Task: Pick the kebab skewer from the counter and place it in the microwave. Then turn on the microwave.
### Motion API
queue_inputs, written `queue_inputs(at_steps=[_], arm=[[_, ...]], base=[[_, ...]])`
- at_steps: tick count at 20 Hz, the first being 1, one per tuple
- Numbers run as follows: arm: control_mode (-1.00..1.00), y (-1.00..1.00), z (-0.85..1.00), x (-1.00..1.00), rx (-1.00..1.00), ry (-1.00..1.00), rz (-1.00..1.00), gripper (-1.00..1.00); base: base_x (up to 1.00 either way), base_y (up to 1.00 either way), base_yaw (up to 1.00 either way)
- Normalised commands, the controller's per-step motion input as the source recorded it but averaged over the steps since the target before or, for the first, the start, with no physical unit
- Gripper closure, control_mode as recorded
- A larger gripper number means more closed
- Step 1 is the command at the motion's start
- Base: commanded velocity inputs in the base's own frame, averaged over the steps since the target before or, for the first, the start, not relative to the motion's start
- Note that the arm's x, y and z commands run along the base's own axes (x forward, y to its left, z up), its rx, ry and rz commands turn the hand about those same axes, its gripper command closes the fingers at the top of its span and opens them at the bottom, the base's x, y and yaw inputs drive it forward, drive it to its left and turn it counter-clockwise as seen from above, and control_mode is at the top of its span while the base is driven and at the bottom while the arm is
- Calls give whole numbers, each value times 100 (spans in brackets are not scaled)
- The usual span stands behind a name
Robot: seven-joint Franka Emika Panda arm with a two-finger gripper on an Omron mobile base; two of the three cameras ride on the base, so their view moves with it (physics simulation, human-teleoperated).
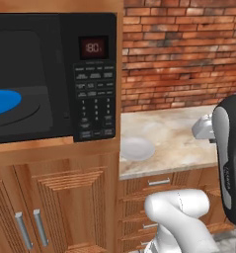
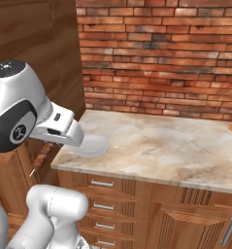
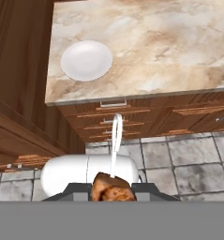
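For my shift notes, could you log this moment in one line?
gripper: shut on kebab skewer | off counter | microwave: open, blue plate bare

Home kitchen, rendered. Built-in black microwave (image 1: 50, 76) with keypad and red display, set in wooden cabinets (image 1: 55, 207). Beige stone counter (image 2: 175, 146) over drawers with metal handles (image 2: 102, 183), red brick wall (image 2: 161, 53) behind it. White plate (image 3: 86, 60) on the counter, grey tiled floor (image 3: 188, 164) below.
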Motion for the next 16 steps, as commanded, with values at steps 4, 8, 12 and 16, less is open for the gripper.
queue_inputs(at_steps=[4, 8, 12, 16], arm=[[100, 0, 0, 0, 0, 0, 0, 100], [100, 0, 0, 0, 0, 0, 0, 100], [100, 0, 0, 0, 0, 0, 0, 100], [100, 0, 0, 0, 0, 0, 0, 100]], base=[[-32, 0, 11], [-64, 0, 9], [-77, 0, 19], [-54, 0, 27]])
